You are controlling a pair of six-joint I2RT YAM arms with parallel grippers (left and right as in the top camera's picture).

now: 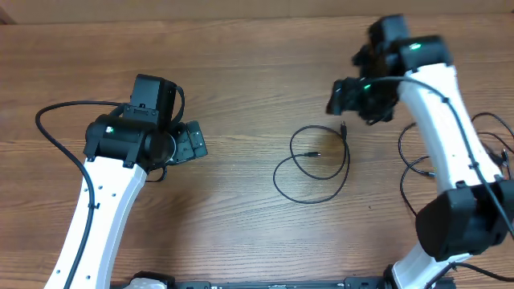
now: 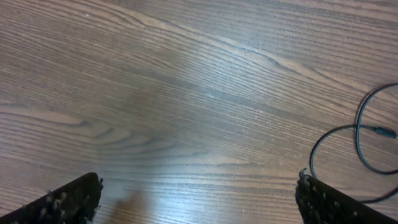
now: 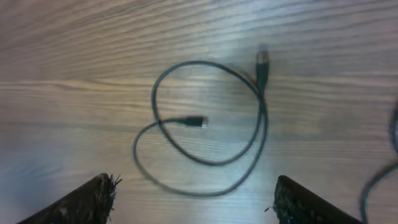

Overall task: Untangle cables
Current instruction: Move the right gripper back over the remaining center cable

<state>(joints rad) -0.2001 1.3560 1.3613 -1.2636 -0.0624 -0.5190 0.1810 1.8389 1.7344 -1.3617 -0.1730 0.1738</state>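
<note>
One thin black cable (image 1: 347,158) lies in a loose double loop on the wooden table, right of centre, with both small plug ends showing. In the right wrist view the cable (image 3: 193,121) lies just ahead of my right gripper (image 3: 193,199), which is open, empty and above the table. In the overhead view my right gripper (image 1: 336,100) is just up and right of the loop. My left gripper (image 1: 193,143) is open and empty, well left of the loop. The left wrist view shows my left gripper (image 2: 199,199) over bare wood and part of the cable (image 2: 357,140) at the right edge.
More thin black cords (image 1: 411,170) lie in loops at the table's right side, partly under the right arm; one shows at the edge of the right wrist view (image 3: 379,177). A thicker arm cable (image 1: 52,128) curves at the left.
</note>
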